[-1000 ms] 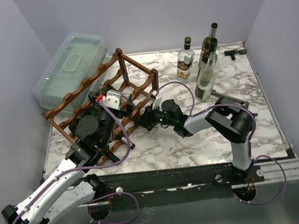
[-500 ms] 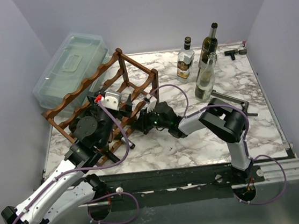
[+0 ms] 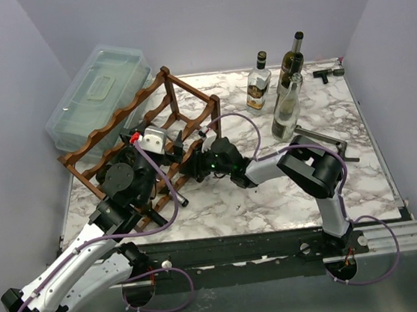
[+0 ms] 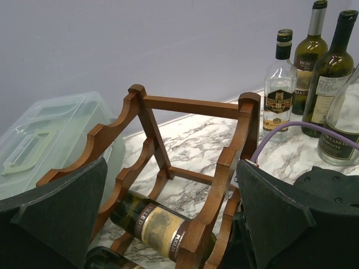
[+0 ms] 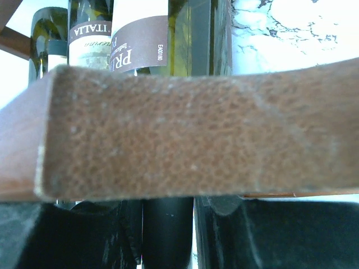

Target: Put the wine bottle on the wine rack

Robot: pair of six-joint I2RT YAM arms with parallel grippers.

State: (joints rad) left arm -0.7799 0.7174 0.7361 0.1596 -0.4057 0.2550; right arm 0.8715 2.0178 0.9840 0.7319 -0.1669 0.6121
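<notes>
The wine bottle (image 5: 168,33), its brown label starting "PR", lies on its side low in the wine rack (image 4: 190,105), beside a second bottle (image 5: 90,33) marked "ITALIA". The right gripper (image 5: 168,235) is clamped on its neck, probably to seat it in the scallops. The left gripper (image 4: 171,216) hovers above, spread wide and empty.

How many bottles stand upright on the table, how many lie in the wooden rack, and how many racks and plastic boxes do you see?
Wooden rack: 1
Bottles lying in it: 3
Standing bottles: 4
Plastic box: 1
Total: 9
</notes>
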